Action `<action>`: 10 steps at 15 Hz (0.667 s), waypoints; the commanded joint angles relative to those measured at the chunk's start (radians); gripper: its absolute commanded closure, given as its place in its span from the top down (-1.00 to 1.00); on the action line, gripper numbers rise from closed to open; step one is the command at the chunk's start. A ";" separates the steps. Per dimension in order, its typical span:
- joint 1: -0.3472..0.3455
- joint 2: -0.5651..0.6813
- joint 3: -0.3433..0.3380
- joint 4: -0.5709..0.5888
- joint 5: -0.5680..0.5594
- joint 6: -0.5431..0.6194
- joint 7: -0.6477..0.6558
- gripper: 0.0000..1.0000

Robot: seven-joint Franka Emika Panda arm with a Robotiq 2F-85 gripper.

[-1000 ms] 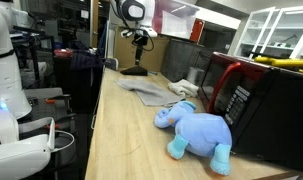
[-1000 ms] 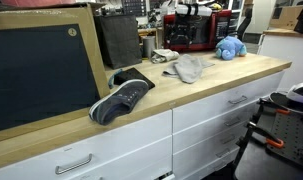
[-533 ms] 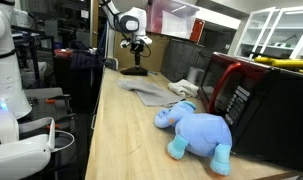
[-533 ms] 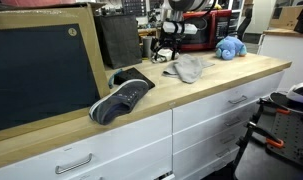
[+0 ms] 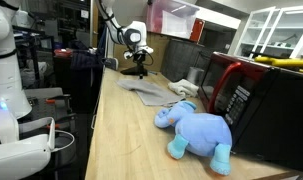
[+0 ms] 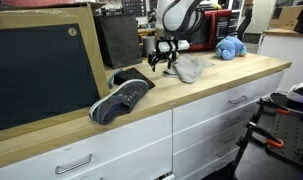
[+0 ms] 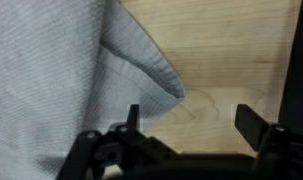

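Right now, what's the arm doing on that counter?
The Robotiq gripper hangs low over the light wooden countertop, jaws open, at the edge of a crumpled grey cloth. In the wrist view the cloth's corner lies by one finger, with bare wood by the other; nothing is gripped. A blue plush elephant lies beside a red and black microwave. A dark grey sneaker sits further along the counter.

No legible text, label, brand, number or sign anywhere. Nothing to read on the grey cloth, on the microwave or on the dark board. Too small and blurred farther back to make out any lettering.
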 commanded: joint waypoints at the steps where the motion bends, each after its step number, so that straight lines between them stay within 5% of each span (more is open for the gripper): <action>1: 0.048 0.052 -0.053 0.056 -0.040 -0.020 0.049 0.43; 3: 0.067 0.065 -0.083 0.066 -0.060 -0.049 0.076 0.25; 10: 0.088 0.062 -0.126 0.118 -0.146 -0.237 0.204 -0.83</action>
